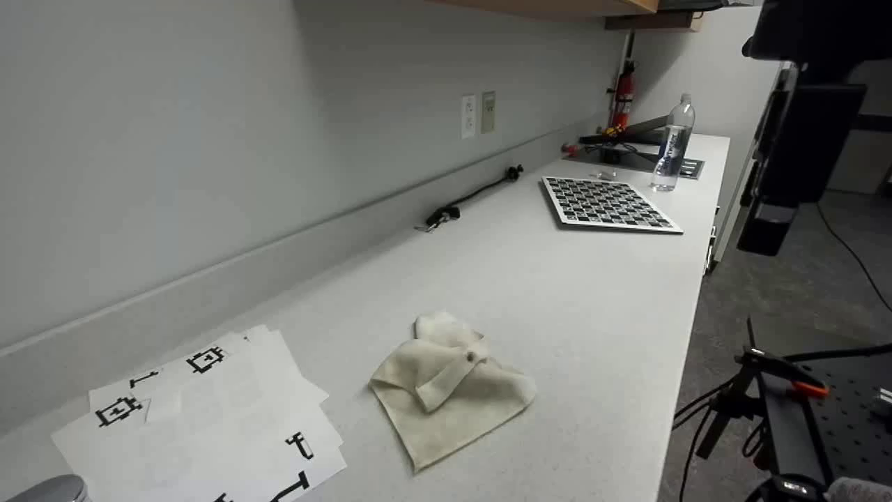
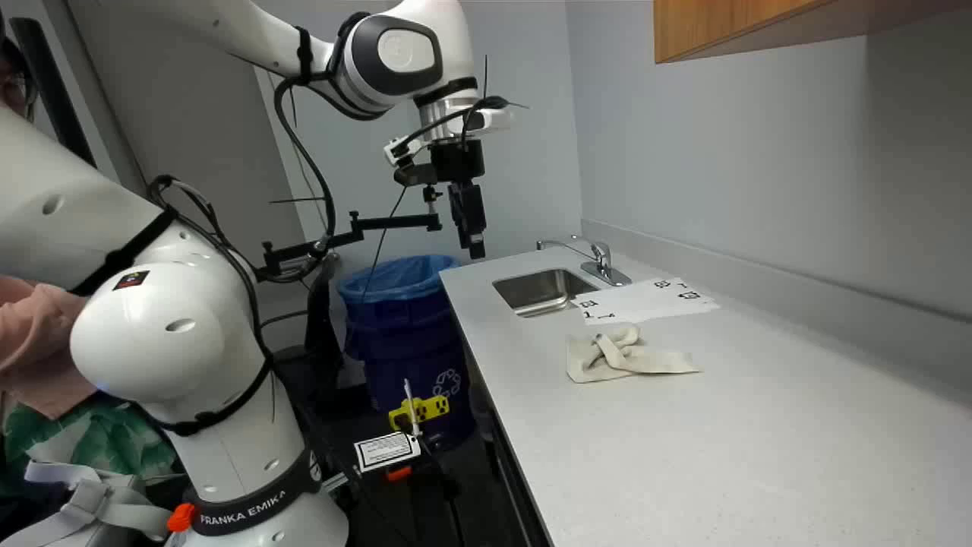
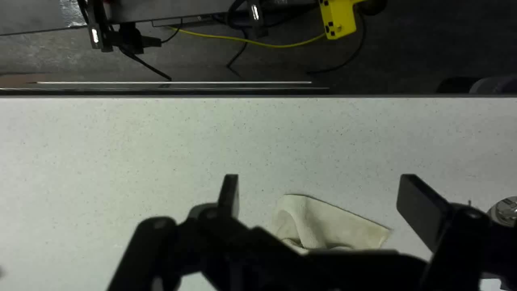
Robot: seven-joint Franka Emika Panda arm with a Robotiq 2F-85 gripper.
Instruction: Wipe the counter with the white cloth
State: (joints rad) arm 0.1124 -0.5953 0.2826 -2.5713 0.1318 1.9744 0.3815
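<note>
The off-white cloth (image 1: 453, 404) lies crumpled and partly folded on the pale speckled counter (image 1: 578, 300). It also lies on the counter in an exterior view (image 2: 661, 362). My gripper (image 2: 474, 247) hangs well above the counter, fingers down, apart from the cloth. It also shows at the right edge of an exterior view (image 1: 765, 240). In the wrist view my gripper (image 3: 319, 178) has its two fingers wide apart with nothing between them. Part of the cloth (image 3: 343, 224) shows below, beyond the fingers; the gripper body hides the rest of it.
Marker papers (image 1: 209, 418) lie beside the cloth, near the sink (image 2: 543, 292) and faucet (image 2: 600, 262). A checkered board (image 1: 606, 202), a bottle (image 1: 672, 150) and keys (image 1: 442, 216) are farther along. A cabinet (image 2: 729, 30) overhangs. A blue bin (image 2: 402, 319) stands beyond the counter edge.
</note>
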